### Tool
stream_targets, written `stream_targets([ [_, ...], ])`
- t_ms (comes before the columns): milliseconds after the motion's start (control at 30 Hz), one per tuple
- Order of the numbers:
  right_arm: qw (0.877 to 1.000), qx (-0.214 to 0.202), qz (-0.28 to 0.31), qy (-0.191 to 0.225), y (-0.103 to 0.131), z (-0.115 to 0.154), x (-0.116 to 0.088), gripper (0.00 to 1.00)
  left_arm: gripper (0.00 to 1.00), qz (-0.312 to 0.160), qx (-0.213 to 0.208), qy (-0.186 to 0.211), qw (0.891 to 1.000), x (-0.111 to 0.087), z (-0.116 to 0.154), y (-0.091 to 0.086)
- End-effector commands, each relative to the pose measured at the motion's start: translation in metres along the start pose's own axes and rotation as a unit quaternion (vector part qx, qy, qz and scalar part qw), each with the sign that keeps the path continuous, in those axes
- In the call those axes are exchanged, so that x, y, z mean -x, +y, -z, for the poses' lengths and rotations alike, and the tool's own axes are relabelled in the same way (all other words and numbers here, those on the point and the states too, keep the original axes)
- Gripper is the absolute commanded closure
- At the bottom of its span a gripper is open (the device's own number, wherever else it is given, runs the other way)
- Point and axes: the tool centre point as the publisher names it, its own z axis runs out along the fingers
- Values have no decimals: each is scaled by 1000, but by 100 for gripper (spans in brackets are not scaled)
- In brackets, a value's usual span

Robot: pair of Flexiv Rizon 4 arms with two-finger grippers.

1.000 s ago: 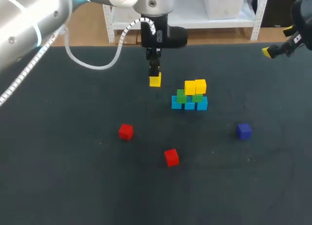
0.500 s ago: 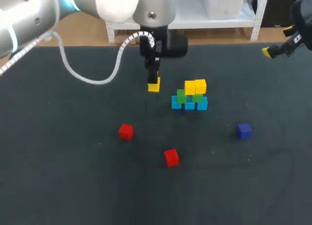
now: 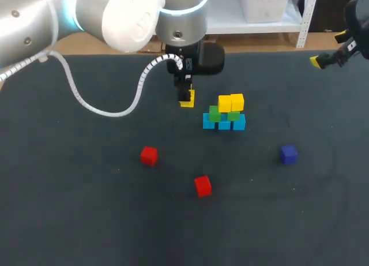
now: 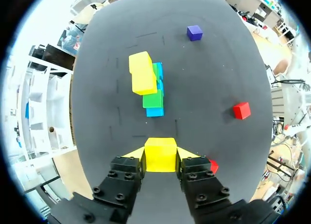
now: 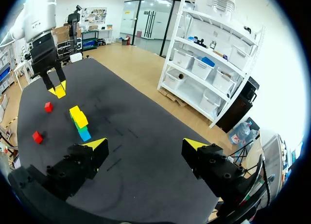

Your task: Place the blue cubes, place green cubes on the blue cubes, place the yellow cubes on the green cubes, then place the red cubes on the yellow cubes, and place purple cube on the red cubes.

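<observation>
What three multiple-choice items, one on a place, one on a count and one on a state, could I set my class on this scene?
1. Where is the purple cube?
A) alone, right of the stack
B) on top of the stack
C) held in the air

2. How many red cubes lie loose?
A) one
B) three
C) two

3. The left jaws are:
A) open and empty
B) shut on a yellow cube
C) shut on a red cube

Answers: 1 A, it sits by itself, touching nothing. 2 C, both lie apart, nearer than the stack. 3 B, the left wrist view shows it clamped from both sides.
</observation>
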Motion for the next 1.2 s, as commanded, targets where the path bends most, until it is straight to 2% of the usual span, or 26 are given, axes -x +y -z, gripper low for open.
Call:
stream_targets([
  [33,1000,-27,-1,2,4,2,0,0,100,-1,6,-6,1000,3,-3,-1],
  [433,1000,-27,-1,2,4,2,0,0,100,-26,-15,-20,999,23,-10,4],
  [533,1000,-27,-1,2,4,2,0,0,100,-33,-34,-24,999,25,-12,7],
  [600,1000,-27,-1,2,4,2,0,0,100,-40,-49,-10,998,27,-13,10],
  [667,1000,-27,-1,2,4,2,0,0,100,-46,-69,-33,996,29,-17,12],
  [700,1000,-27,-1,2,4,2,0,0,100,-49,-75,-26,996,30,-18,13],
  [1200,1000,-27,-1,2,4,2,0,0,100,-40,-79,-20,996,40,-21,19],
])
